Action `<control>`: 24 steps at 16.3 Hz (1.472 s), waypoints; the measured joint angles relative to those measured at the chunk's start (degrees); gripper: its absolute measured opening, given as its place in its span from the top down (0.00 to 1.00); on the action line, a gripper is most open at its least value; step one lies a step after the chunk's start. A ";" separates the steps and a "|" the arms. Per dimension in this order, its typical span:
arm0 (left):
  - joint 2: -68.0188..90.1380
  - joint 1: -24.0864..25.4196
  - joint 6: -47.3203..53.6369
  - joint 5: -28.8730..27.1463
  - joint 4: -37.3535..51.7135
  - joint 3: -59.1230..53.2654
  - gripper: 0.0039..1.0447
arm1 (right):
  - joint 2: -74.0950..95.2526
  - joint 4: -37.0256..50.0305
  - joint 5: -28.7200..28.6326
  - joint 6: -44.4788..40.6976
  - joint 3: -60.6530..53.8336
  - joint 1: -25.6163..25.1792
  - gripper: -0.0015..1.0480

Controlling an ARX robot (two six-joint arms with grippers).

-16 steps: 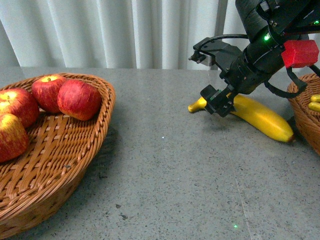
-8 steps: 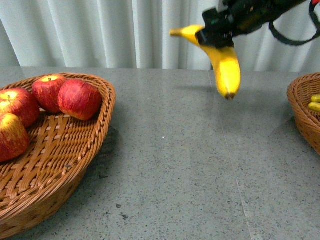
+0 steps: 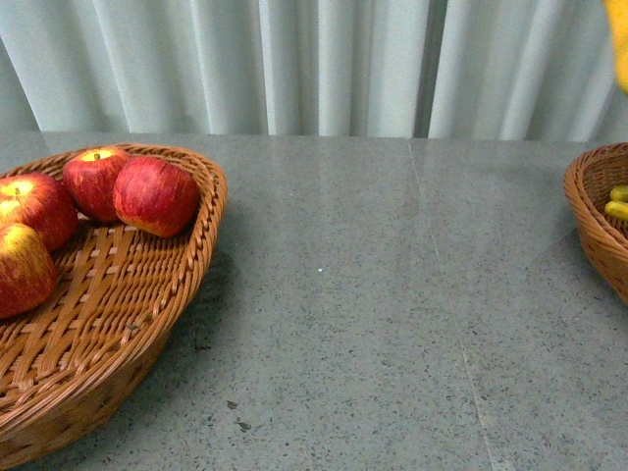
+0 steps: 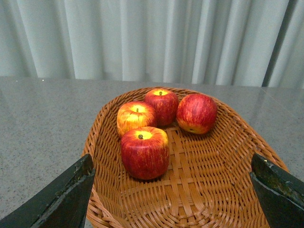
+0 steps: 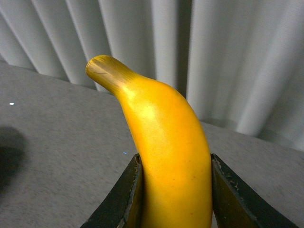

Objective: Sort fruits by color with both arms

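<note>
A grey speckled table (image 3: 373, 294) stands in front of pale pleated curtains (image 3: 314, 59). At the left of the front view sits a wide wicker basket (image 3: 147, 324) holding four red apples (image 3: 155, 195) streaked with yellow, grouped toward its far left side. At the right edge, part of a second wicker basket (image 3: 592, 221) shows a bit of yellow fruit (image 3: 617, 202) inside.

Neither arm shows in the front view — only a sliver of yellow at the top right corner, the banana (image 3: 618, 39) held high above the right side of the table.

From the right wrist camera, the right gripper (image 5: 173, 194) is clamped on the banana (image 5: 166, 156), one dark finger (image 5: 121, 199) pressed to each side, its stem end pointing up and away toward the curtains.

From the left wrist camera, the left gripper (image 4: 171, 190) is spread wide and grasps nothing; its two dark fingertips (image 4: 61, 194) frame the basket (image 4: 223, 190) of apples (image 4: 145, 152) below.
</note>
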 joint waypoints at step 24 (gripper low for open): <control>0.00 0.00 -0.02 0.00 0.00 0.00 0.06 | -33.33 14.34 -21.66 -6.69 -33.97 -14.80 0.06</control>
